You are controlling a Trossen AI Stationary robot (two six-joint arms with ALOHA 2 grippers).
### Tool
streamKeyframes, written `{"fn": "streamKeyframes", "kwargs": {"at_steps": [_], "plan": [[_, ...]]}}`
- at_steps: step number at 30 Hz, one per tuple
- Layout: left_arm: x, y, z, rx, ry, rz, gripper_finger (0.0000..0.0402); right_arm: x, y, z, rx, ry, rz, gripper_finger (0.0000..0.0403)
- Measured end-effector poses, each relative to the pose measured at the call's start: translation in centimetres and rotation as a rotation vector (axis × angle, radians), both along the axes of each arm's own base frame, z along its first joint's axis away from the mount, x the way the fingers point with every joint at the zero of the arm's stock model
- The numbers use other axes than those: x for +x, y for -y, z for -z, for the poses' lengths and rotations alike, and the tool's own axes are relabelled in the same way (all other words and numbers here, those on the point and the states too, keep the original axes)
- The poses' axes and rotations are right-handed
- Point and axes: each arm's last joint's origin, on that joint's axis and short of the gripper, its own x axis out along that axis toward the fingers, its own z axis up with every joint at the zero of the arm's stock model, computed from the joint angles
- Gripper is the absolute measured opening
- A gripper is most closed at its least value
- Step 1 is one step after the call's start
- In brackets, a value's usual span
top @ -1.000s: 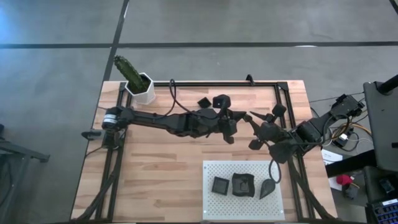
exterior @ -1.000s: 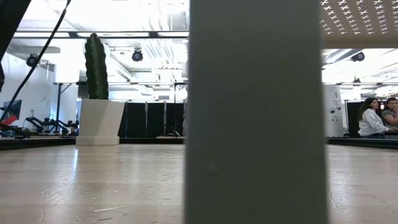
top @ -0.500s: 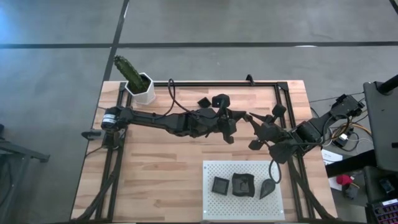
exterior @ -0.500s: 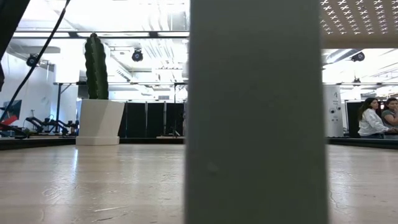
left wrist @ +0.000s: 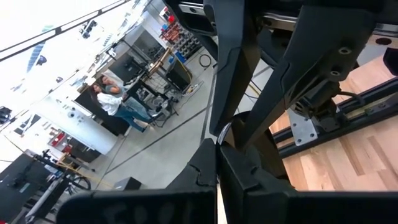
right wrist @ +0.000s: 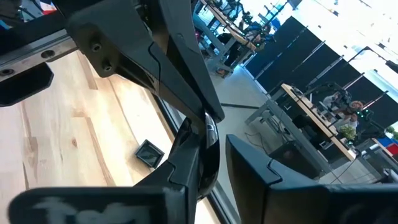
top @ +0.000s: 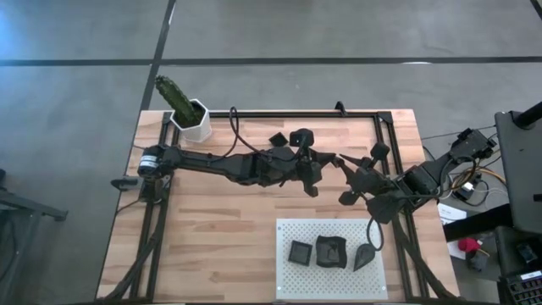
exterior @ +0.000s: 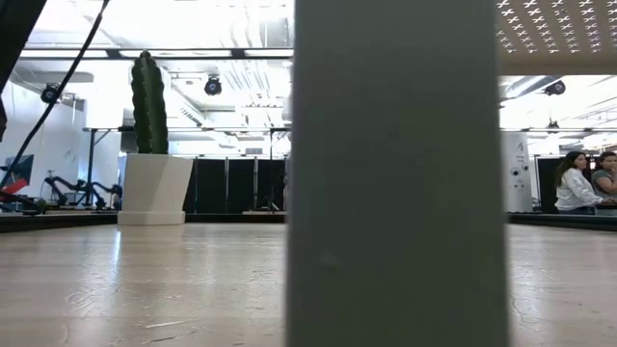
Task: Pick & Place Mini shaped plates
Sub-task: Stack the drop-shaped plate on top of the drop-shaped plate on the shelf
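Observation:
Above the middle of the table my two grippers meet tip to tip, both level. My left gripper [top: 328,159] reaches in from the left and is shut on a small dark mini plate [right wrist: 210,144]. My right gripper [top: 340,163] comes from the right, its fingers around the same plate [left wrist: 224,129]. In the high view the fingers hide the plate. Three more mini plates lie on the white perforated board [top: 292,230]: a square one [top: 300,252], a wavy-edged one [top: 331,252] and a teardrop one [top: 366,256]. Another plate [top: 277,140] lies on the wood beyond the arms. My left gripper pinches the plate's rim [left wrist: 221,138] at its fingertips [left wrist: 208,163], coming level from the table's left. The plate stands on edge beyond the tips, lifted clear of the table. My right gripper has the plate's opposite part [right wrist: 205,155] between its two fingers, level from the table's right. One finger [right wrist: 184,169] lies along the plate's face.
A white hexagonal pot with a green cactus [top: 190,116] stands at the far left corner. A pale upright post [exterior: 395,173] fills the middle of the low view. People sit in the room behind [exterior: 578,183]. Bare wood lies on the near left [top: 212,246].

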Motion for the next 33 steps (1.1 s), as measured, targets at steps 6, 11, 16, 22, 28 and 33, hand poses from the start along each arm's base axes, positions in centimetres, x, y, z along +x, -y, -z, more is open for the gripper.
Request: {"fn": "streamKeyframes", "kwargs": {"at_steps": [6,11,16,22,28,33], "plan": [[0.03,0.02,0.03,-0.016,0.005,0.013,0.0,0.0,0.0,-0.01,0.0,0.001,0.001,0.004],[0.03,0.04,0.07,-0.022,0.003,0.017,0.0,0.03,0.0,-0.08,-0.002,0.013,0.008,0.0015],[0.03,0.05,0.01,-0.027,0.01,0.017,0.0009,0.02,0.01,-0.12,-0.009,0.02,0.017,0.0015],[0.0,0.08,0.02,-0.026,0.01,-0.009,0.0033,0.04,0.01,-0.14,-0.003,0.029,0.02,0.0014],[-0.02,0.05,0.1,-0.023,0.005,-0.037,0.0074,-0.1,0.12,-0.26,0.044,0.08,0.035,0.0013],[-0.37,0.13,-0.28,-0.02,0.012,-0.096,0.009,-0.67,0.42,-0.72,0.111,0.134,0.033,0.0013]]}}
